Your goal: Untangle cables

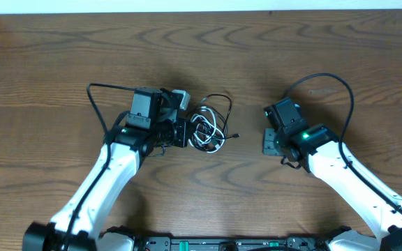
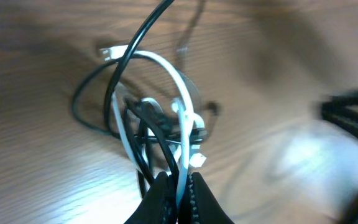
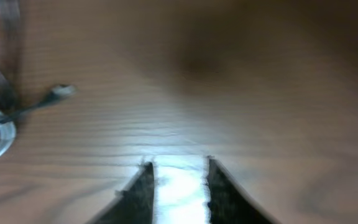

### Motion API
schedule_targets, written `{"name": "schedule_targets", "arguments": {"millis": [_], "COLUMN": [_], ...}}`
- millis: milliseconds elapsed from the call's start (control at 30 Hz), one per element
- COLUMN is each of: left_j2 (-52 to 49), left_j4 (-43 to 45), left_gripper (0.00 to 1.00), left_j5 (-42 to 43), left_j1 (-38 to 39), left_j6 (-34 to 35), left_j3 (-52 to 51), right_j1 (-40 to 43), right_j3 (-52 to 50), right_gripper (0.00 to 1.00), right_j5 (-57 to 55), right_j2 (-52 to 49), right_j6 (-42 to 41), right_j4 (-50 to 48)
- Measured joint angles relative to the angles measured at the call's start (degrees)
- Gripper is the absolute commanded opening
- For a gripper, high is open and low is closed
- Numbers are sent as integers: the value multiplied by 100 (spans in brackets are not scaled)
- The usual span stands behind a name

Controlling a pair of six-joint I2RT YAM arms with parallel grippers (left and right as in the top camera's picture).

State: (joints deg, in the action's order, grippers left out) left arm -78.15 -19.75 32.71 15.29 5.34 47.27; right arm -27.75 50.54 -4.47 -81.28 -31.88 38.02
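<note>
The left gripper point(image 2: 178, 185) is pinched down narrow, its two fingers closed on the white cable point(image 2: 186, 155), which runs straight up out from between the tips. A strand of the black cable point(image 2: 131, 48) drops close beside the same fingers; I cannot tell whether it is caught as well. Just beyond the tips both cables loop over and through each other in one small knot held up off the desk point(image 1: 61, 56), the white one coiled tight, the black one throwing a wider loop out to the far side. Seen from above, that bundle hangs near the middle of the desk, touching the left gripper on its left side. A little black plug point(image 3: 61, 91) sticks out of the bundle to the right, in the air above the wood. The right gripper point(image 3: 178, 171) stands apart from it further right, fingers partly open over bare wood, holding nothing
</note>
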Motion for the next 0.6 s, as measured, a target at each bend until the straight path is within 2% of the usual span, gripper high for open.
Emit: {"name": "schedule_targets", "arguments": {"millis": [100, 267, 467, 600], "left_j2": [323, 817, 1134, 1152], "left_j4": [20, 337, 922, 1563], "left_gripper": [8, 7, 7, 8], "left_j5": [393, 1235, 2118, 2669], "left_j1": [111, 247, 251, 254], "left_j6": [0, 2, 435, 981], "left_j3": [-2, -2, -2, -7], "right_j1": [0, -7, -7, -7], "right_j3": [-2, -2, -2, -2], "right_gripper": [52, 55, 57, 57], "right_j5": [1003, 2417, 2874, 2953], "right_j2": [0, 0, 0, 0], "right_j6": [352, 702, 813, 837], "right_j4": [-664, -1233, -1259, -1263]}}
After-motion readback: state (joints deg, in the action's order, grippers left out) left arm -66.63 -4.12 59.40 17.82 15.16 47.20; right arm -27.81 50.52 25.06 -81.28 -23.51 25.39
